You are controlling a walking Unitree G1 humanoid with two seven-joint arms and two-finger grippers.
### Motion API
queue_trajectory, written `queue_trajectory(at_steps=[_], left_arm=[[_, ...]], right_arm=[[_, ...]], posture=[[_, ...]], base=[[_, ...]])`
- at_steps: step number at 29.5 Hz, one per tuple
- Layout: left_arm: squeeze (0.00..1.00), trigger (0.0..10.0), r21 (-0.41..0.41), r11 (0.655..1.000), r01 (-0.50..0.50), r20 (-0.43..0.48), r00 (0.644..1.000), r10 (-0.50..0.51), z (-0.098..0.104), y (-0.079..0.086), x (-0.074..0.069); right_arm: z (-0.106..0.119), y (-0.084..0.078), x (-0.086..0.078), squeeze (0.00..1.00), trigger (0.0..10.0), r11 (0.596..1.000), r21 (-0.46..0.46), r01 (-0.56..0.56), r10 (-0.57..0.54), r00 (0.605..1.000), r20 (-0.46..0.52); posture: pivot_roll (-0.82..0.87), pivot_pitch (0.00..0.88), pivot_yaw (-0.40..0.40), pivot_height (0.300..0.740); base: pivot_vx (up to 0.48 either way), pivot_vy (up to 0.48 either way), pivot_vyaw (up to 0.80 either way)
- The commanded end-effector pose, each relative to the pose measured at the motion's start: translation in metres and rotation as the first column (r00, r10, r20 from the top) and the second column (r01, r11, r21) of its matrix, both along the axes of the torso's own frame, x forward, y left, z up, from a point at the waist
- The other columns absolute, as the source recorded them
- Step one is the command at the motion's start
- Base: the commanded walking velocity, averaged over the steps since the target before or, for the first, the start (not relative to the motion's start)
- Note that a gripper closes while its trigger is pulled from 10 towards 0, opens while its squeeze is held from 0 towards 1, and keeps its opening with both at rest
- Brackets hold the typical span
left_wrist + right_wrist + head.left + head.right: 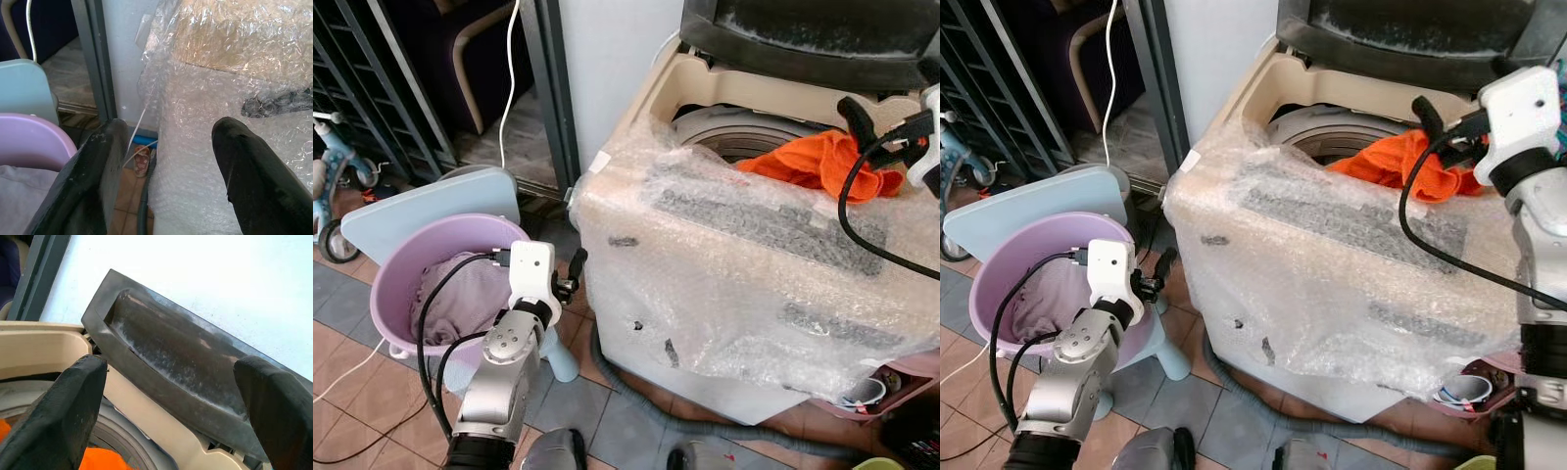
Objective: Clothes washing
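- Left eye view: a top-loading washing machine, wrapped in bubble wrap, is seen with its dark lid raised at the back. An orange garment is draped over the rim of the drum opening, at the machine's right side. The right tool is seen just beside that garment, above the machine's rim; a black cable loops down from it across the wrap.
- A purple basin is set on a pale blue stool on the tiled floor, left of the machine. Greyish laundry is lying inside the basin. The left tool is held between basin and machine, near the machine's front left corner.
- Right eye view: the same layout is seen. A grey drain hose is curved along the floor at the machine's foot, and a small cup is noted low at the machine's right front.
- Left wrist view: the left tool's fingers are spread wide with nothing between them; the wrapped machine wall and the basin rim are framed beyond.
- Right wrist view: the right tool's fingers are spread wide and nothing is gripped; the raised lid is seen beyond them, with orange cloth low in the drum opening.
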State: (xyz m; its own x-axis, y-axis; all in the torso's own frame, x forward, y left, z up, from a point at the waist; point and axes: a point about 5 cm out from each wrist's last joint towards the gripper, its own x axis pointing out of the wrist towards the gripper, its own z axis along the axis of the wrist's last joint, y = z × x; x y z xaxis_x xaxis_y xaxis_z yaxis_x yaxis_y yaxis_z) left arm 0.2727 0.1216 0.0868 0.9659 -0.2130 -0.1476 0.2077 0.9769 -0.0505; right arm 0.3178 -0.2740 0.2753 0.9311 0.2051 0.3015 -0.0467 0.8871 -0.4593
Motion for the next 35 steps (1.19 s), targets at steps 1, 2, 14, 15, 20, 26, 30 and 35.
queue_trajectory(at_steps=[1,2,14,15,20,26,30,35], left_arm=[[0.0,10.0,0.007,1.0,-0.019,-0.001,1.0,0.019,-0.001,0.002,-0.001],[0.0,10.0,0.007,1.0,-0.026,0.0,1.0,0.026,-0.001,0.002,-0.001],[0.0,10.0,-0.009,1.0,-0.009,-0.014,1.0,0.009,-0.001,-0.005,0.004],[0.0,10.0,-0.01,1.0,-0.011,-0.013,1.0,0.011,-0.001,-0.005,0.004],[0.0,10.0,-0.012,0.999,-0.037,-0.008,0.999,0.037,-0.001,-0.002,0.002],[0.0,10.0,-0.009,0.999,-0.041,-0.023,0.999,0.041,-0.004,0.0,-0.001],[0.0,10.0,-0.01,1.0,-0.018,-0.026,0.999,0.018,-0.004,-0.004,0.0],[0.0,10.0,-0.018,1.0,-0.013,-0.005,1.0,0.013,-0.001,-0.007,0.006]], right_arm=[[0.003,0.017,0.0,1.0,10.0,0.991,0.072,-0.112,0.113,0.994,-0.006],[0.001,0.024,0.001,1.0,10.0,0.982,0.098,-0.16,0.163,0.987,-0.016],[-0.029,0.126,0.0,1.0,10.0,0.926,0.089,-0.367,0.37,0.929,-0.012],[-0.031,0.129,-0.003,1.0,10.0,0.927,0.095,-0.363,0.366,0.931,-0.009],[-0.057,0.134,-0.017,1.0,10.0,0.948,0.178,-0.264,0.273,0.962,-0.028],[-0.088,0.128,-0.036,0.65,10.0,0.961,0.269,-0.059,0.087,0.992,-0.095],[-0.095,0.128,-0.042,0.0,10.0,0.965,0.261,-0.021,0.055,0.991,-0.124],[-0.089,0.107,-0.036,0.0,10.0,0.974,0.219,0.064,-0.037,0.992,-0.123]], posture=[[-0.1,0.068,0.036,0.74],[-0.1,0.067,0.037,0.74],[-0.1,0.052,0.05,0.74],[-0.1,0.052,0.048,0.74],[-0.08,0.046,0.028,0.74],[-0.1,0.054,0.041,0.74],[-0.12,0.053,0.045,0.74],[-0.13,0.053,0.036,0.74]], base=[[0.0,0.0,0.0],[0.0,0.0,0.0],[0.0,0.0,0.0],[0.0,0.0,0.0],[0.0,0.0,0.0],[-0.041,0.0,0.0],[-0.28,0.0,0.0],[0.0,0.0,0.0]])
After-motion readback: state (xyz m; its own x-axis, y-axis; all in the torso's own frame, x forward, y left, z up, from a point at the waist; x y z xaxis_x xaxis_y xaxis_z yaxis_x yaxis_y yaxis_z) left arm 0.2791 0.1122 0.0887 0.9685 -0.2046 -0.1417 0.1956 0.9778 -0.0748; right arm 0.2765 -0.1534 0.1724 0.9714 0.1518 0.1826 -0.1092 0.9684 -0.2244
